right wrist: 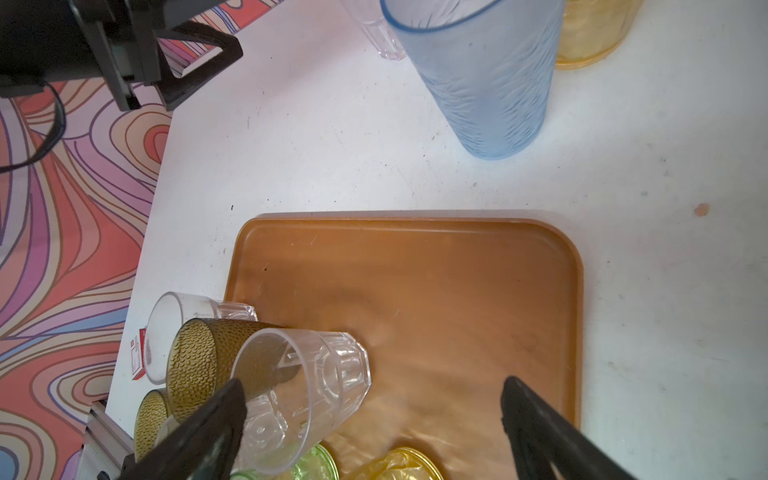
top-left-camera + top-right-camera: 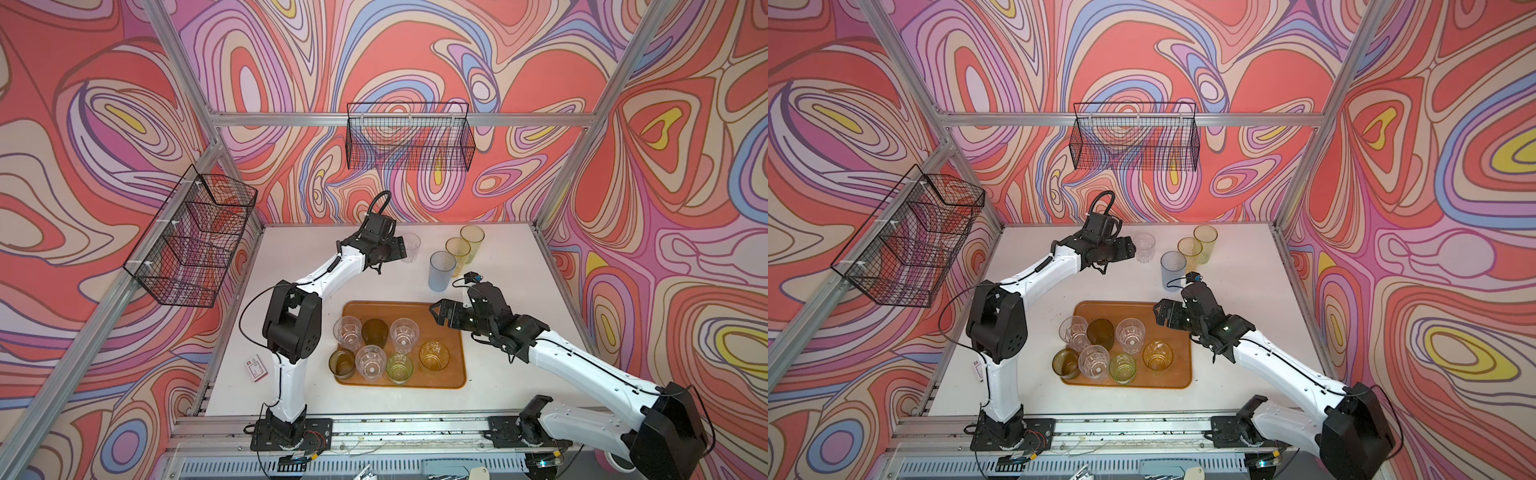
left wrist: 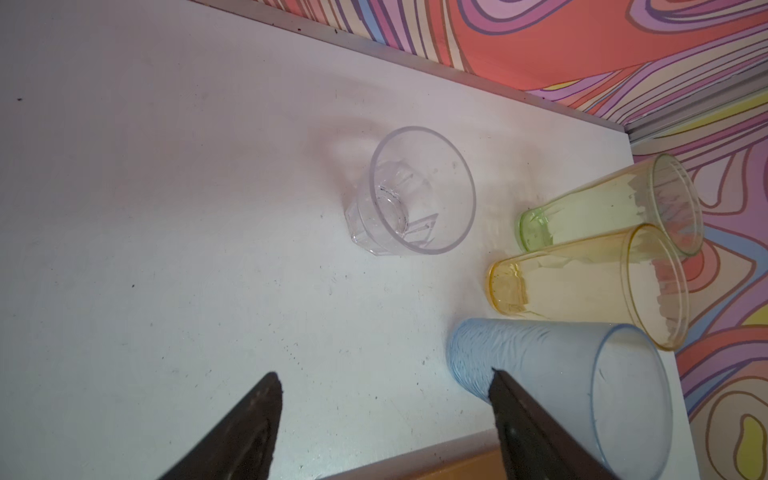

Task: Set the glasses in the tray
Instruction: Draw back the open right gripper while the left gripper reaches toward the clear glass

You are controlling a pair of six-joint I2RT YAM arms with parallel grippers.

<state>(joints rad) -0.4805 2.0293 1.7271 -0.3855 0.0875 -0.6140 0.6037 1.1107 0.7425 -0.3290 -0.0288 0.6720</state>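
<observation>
Left tool (image 3: 382,374) spread, empty, just short of the clear faceted tumbler (image 3: 415,195) — upright on the far counter (image 3: 166,208), apart from the tray (image 2: 374,309). Centre jaws round it, pinch low, lift straight. Right tool (image 1: 372,382) spread over tray — empty.

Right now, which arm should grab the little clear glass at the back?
Left. The left gripper, open, is close beside the small clear glass and faces it. The right gripper, also open, sits over the tray, farther off.
</observation>
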